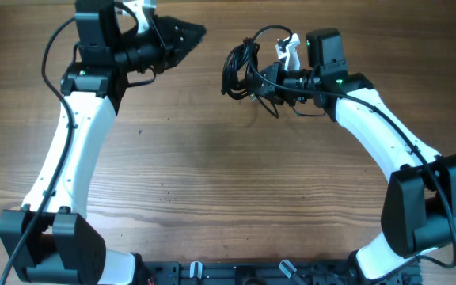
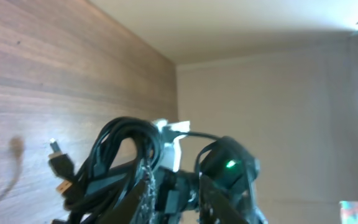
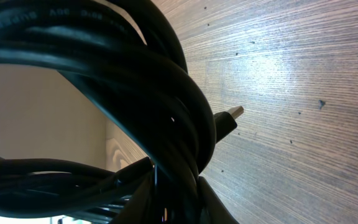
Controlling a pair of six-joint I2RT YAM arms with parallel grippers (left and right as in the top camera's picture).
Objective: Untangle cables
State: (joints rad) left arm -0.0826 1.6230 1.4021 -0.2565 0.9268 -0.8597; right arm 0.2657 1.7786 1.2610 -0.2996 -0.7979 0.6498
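Surface: brown wood-grain table (image 1: 212, 174), matte and finely streaked.
Right gripper: right gripper (image 1: 253, 79) clamped on the cables (image 1: 237, 65), a glossy black bundle of round cords looped over each other, near the table's far edge.
Plug: small metal-tipped connector (image 3: 232, 115) jutting from the loops.
Left gripper: left gripper (image 1: 187, 36) well apart from the bundle; its dark tip hides whether the jaws are parted.
Hidden: cord ends are mostly lost inside the coil.

In right wrist view cables (image 3: 135, 93) cut off at top and left edges, covering right gripper (image 1: 261, 77) jaws, left wrist view blurred.
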